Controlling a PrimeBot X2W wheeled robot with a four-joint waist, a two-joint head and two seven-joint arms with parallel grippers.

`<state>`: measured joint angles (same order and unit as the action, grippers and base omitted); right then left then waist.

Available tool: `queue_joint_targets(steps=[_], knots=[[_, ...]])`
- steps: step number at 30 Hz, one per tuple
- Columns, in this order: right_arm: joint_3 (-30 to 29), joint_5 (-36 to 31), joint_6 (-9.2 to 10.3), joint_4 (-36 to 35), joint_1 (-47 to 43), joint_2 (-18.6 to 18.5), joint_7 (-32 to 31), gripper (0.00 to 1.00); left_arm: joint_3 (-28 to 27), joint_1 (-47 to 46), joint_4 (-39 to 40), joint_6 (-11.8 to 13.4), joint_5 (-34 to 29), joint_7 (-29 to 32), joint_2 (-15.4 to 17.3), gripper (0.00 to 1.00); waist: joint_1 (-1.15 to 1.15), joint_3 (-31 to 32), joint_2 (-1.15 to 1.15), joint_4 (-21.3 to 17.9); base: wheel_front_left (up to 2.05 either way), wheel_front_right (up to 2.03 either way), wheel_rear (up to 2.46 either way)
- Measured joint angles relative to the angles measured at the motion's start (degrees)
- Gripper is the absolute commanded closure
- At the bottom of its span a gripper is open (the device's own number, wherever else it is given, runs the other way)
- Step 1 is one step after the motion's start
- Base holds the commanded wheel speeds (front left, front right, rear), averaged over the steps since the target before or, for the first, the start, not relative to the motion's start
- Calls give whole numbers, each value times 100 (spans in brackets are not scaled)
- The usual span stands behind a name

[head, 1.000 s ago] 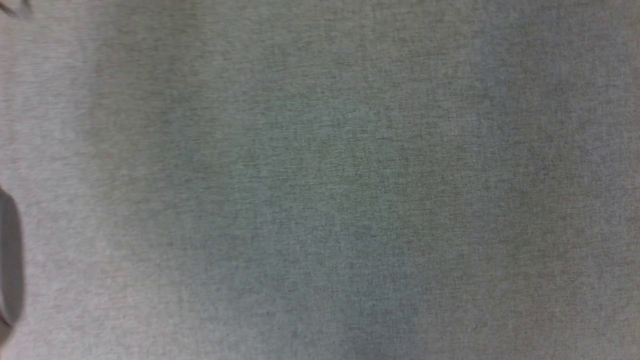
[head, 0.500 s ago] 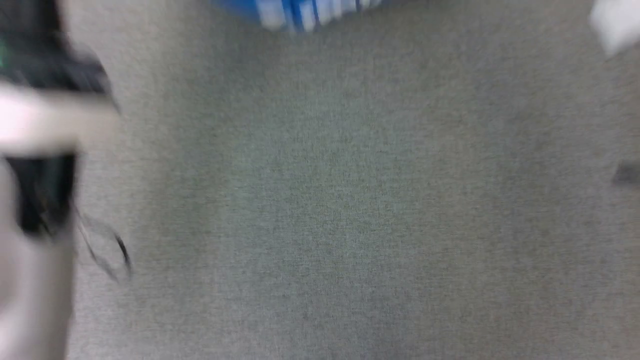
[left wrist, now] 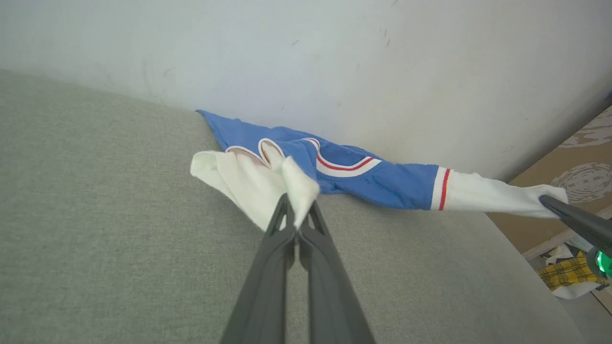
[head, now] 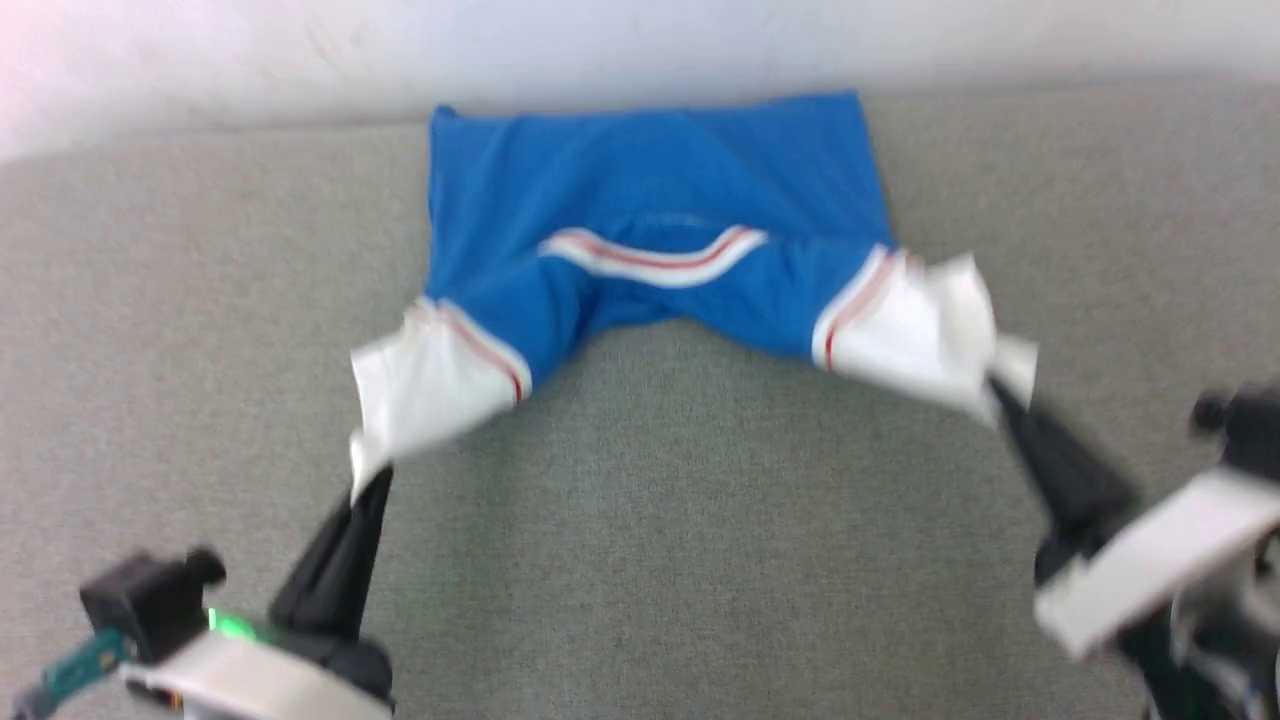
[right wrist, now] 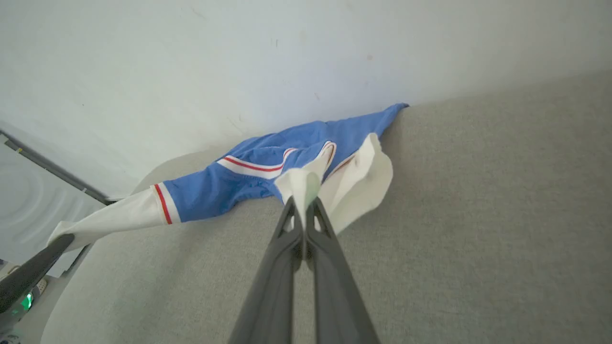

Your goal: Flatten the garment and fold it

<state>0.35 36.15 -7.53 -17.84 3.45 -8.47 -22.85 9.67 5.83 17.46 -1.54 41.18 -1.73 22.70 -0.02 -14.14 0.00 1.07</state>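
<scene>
Dark jaws of the left gripper [head: 372, 485] pinch one white sleeve [head: 430, 380] at lower left, and the right gripper [head: 1003, 405] pinches the other sleeve [head: 905, 335] at mid right (both clamped on cloth). The garment [head: 650, 180] spans crosswise between them, its blue body toward upper centre, neither arm nearer.

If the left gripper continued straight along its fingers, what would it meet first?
The left gripper, shut on a white sleeve of the garment, would first meet its blue body; the wall seems to lie just behind, though depth is unclear.
</scene>
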Motion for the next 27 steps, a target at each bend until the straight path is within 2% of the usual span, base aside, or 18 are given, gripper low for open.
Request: queue_joint_targets(steps=[3, 8, 13, 22, 27], knots=[[66, 385, 0, -56, -749, -182, -223, 100, -36, 544, -58, -1, 288, 175, 69, 100, 0, 276, 0, 1, 0, 0, 0], [-142, 891, 0, 2, -1939, -522, -548, 100, 62, 1511, -250, 16, 533, 825, 432, 100, 0, 720, 0, 2, 0, 0, 0], [-298, 950, 0, 229, -2792, -926, -954, 100, 185, 2082, -281, 137, 587, 1238, 642, 100, 0, 1072, 0, 5, 0, 0, 0], [-534, 813, 0, 676, -3656, -973, -1521, 100, 350, 2582, -354, 491, 648, 1822, 776, 100, 2, 1195, 0, 9, 0, 0, 0], [-761, 746, 0, 692, -3747, -812, -1590, 100, 205, 2692, -312, 675, 645, 1826, 890, 100, 2, 1092, 0, 26, 0, 0, 0]])
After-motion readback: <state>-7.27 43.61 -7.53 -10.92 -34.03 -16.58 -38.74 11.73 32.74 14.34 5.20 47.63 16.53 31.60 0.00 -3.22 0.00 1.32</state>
